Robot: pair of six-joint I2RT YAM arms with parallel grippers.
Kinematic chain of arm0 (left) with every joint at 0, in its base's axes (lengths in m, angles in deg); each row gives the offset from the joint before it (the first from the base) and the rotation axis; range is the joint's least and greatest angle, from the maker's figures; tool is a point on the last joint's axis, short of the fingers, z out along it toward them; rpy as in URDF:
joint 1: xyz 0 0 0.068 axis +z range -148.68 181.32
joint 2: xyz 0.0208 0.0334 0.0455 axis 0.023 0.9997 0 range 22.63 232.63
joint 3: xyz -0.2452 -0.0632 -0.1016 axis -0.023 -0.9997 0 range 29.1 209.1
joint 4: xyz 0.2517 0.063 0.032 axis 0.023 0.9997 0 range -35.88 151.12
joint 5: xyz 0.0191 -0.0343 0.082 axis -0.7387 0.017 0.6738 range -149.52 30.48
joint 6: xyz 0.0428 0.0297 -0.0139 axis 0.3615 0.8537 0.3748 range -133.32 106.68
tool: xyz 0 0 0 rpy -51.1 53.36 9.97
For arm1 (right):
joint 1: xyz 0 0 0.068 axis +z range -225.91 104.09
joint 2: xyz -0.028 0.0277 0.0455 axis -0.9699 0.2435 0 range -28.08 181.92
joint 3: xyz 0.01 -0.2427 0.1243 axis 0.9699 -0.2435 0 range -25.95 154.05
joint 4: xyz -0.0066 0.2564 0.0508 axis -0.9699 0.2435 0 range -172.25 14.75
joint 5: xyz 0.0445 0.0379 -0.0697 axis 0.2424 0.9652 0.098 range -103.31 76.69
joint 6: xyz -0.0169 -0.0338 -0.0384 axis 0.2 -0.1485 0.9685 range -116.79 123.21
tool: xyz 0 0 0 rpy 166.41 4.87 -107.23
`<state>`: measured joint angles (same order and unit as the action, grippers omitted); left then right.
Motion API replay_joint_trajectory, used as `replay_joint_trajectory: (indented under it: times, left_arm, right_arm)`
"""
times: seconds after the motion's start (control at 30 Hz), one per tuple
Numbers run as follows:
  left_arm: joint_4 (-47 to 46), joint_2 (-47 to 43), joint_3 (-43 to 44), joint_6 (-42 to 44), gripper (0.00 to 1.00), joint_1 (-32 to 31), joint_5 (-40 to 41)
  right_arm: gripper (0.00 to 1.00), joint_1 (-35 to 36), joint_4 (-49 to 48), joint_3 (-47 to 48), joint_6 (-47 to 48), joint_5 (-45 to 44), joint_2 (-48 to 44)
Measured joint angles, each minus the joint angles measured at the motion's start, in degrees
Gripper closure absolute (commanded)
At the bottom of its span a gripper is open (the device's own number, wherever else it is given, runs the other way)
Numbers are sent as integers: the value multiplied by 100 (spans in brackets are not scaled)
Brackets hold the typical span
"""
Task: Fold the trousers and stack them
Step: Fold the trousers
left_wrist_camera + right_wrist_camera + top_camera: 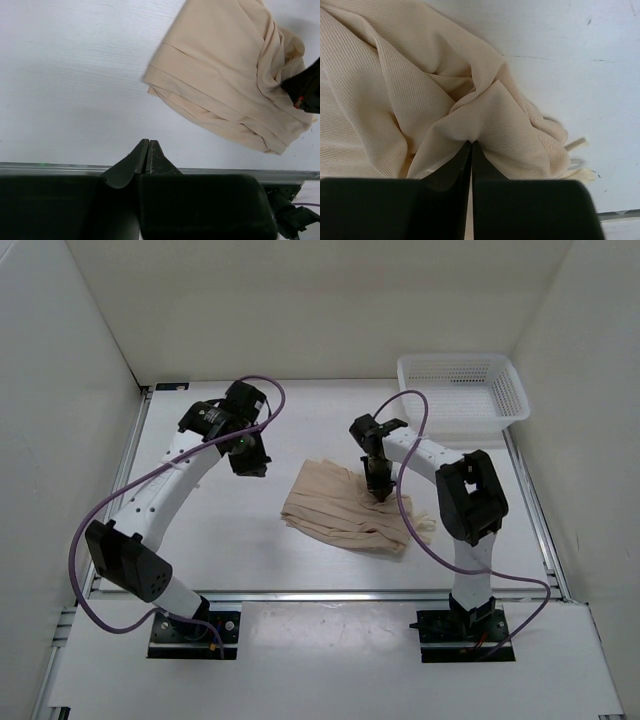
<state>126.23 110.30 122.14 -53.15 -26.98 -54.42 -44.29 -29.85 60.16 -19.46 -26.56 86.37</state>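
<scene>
The trousers (pixel 345 510) lay folded and wrinkled mid-tabletop (pixel 230 530). At their 2 o'clock corner, the right gripper (pixel 471 145) was pinched closed on a fabric ridge. At their 9 o'clock, the left gripper (pixel 148 145) hung closed and empty. A white mesh basket (pixel 470 421) sat at 1 o'clock, well apart.

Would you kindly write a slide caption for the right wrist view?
Right gripper shut on a raised fold of the wrinkly beige-tan thin-fabric trousers, white table beyond.
</scene>
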Motion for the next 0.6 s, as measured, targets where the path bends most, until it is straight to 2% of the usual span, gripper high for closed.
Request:
replay_joint_trajectory:
  times: [0.13,0.23,0.4,0.53,0.57,0.6]
  left_arm:
    - [44,-44,0,83,85,219,31]
    - [61,-87,0,131,85,282,33]
    - [83,-138,0,173,85,302,33]
    - [83,-138,0,203,85,302,31]
    - [79,-138,0,216,83,302,28]
    - [76,-136,0,236,81,302,28]
  right_arm:
    - [100,-59,-7,-4,-133,-79,-101]
    - [100,-229,-72,-192,-264,-146,-527]
    - [100,-935,-188,-538,-498,-243,-1569]
    - [100,-1451,-328,-584,-656,-297,-1749]
    - [92,-1513,-369,-599,-684,-289,-1700]
    - [67,-1556,-396,-619,-715,-271,-1639]
